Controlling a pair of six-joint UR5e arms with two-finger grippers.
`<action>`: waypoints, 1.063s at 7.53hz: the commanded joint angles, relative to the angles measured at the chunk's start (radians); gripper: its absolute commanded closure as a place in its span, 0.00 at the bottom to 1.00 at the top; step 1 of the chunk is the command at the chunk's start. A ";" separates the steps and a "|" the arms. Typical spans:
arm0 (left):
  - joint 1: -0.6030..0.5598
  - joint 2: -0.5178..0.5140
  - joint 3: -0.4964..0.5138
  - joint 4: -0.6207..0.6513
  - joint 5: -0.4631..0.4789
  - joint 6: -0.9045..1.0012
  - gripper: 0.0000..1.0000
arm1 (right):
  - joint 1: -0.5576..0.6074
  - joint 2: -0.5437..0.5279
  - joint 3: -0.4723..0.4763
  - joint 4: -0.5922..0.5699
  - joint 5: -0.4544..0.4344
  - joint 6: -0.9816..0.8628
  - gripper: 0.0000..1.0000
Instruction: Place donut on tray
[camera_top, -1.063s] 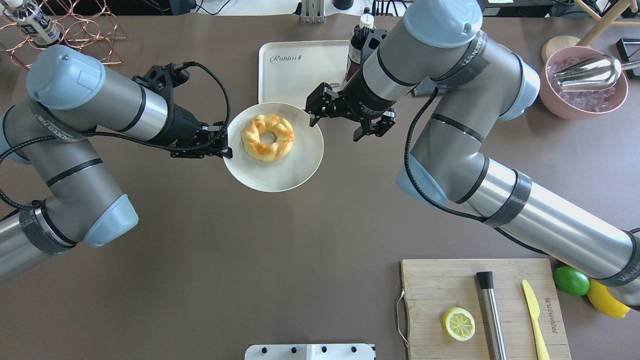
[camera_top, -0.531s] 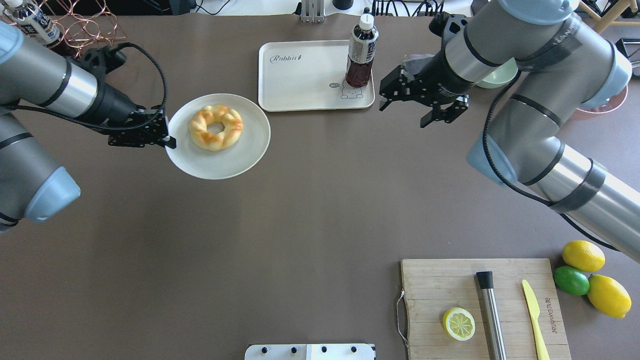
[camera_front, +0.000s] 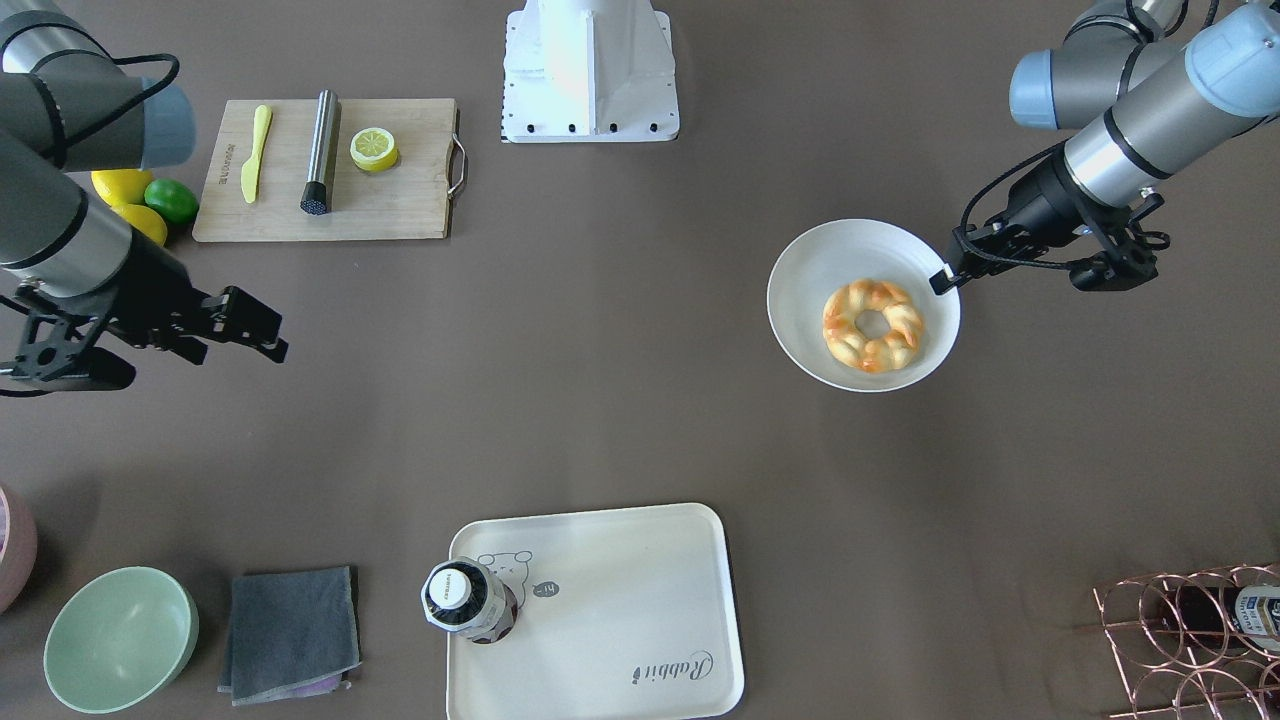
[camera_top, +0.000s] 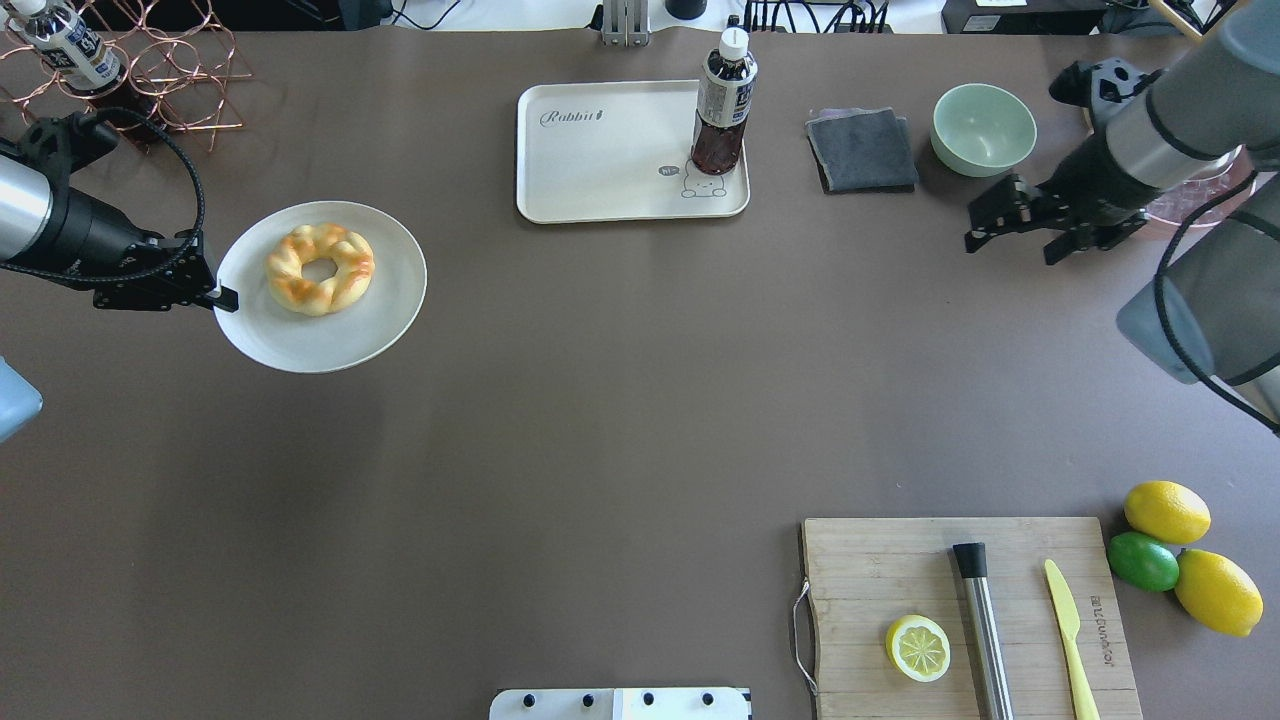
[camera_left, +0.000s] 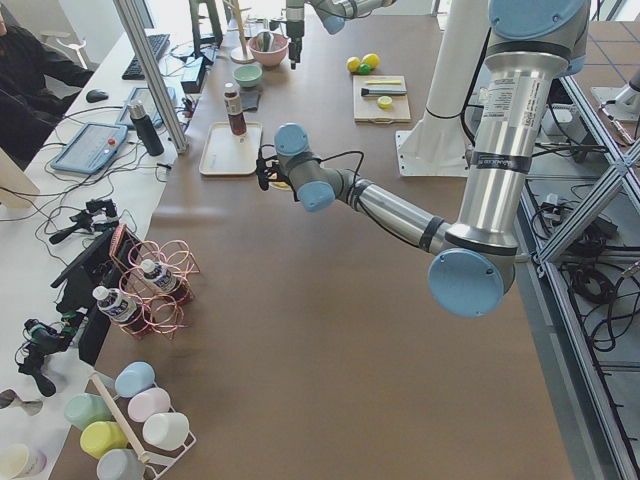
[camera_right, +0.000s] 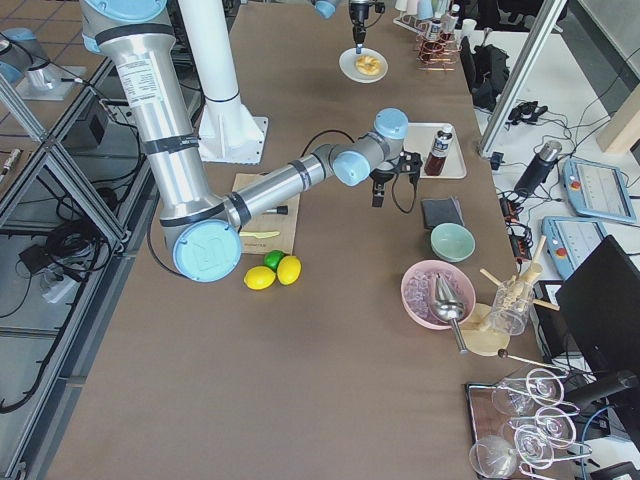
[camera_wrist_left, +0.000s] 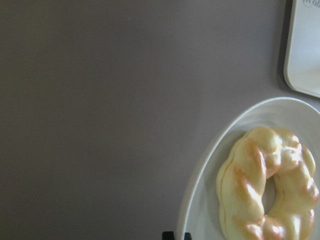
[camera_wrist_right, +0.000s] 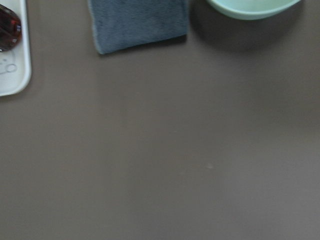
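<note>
The left gripper (camera_top: 215, 293) is clamped on the left rim of a round white plate (camera_top: 300, 340); the donut (camera_top: 319, 269) lies in the plate's middle, itself ungripped; the tray (camera_top: 600, 160) sits well apart, to the right and farther back, with a bottle (camera_top: 722, 100) standing at its right edge; the right gripper (camera_top: 1008, 248) hangs empty, fingers apart, near a green bowl (camera_top: 984, 128). The donut looks light, soft and glossy, so probably squashy and a little slick; a gentle pinch across one braided side, one finger through the centre hole, seems the safest hold.
</note>
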 joint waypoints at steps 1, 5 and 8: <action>0.002 -0.085 0.073 0.004 0.003 -0.022 1.00 | 0.191 -0.071 -0.046 -0.218 -0.026 -0.426 0.00; 0.178 -0.419 0.272 0.009 0.124 -0.296 1.00 | 0.353 -0.166 -0.078 -0.397 -0.133 -0.842 0.00; 0.160 -0.582 0.492 -0.014 0.233 -0.429 1.00 | 0.416 -0.182 -0.138 -0.390 -0.130 -0.918 0.00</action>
